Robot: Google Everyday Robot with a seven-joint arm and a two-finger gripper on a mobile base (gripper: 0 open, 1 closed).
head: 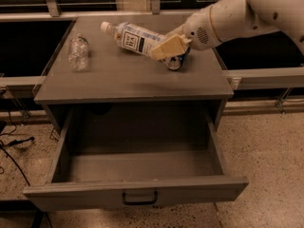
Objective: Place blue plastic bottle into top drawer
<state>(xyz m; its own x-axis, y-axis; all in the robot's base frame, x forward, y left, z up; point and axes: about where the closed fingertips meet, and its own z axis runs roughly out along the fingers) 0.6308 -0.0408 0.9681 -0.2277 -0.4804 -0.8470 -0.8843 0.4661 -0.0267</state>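
Observation:
The blue plastic bottle [131, 37], clear with a white cap and a pale label, is held tilted above the grey cabinet top [123, 75], cap pointing left. My gripper [164, 48] is shut on the bottle's base end, its cream fingers [168, 47] wrapped round it. The arm comes in from the upper right. The top drawer [137, 175] is pulled wide open below, empty inside, with a small black handle [139, 197] on its front panel.
A short wrinkled clear bottle [78, 52] lies on the left of the cabinet top. A blue soda can [175, 62] lies just under my gripper. Cables [12, 146] trail on the speckled floor at left. A rail [266, 77] runs behind at right.

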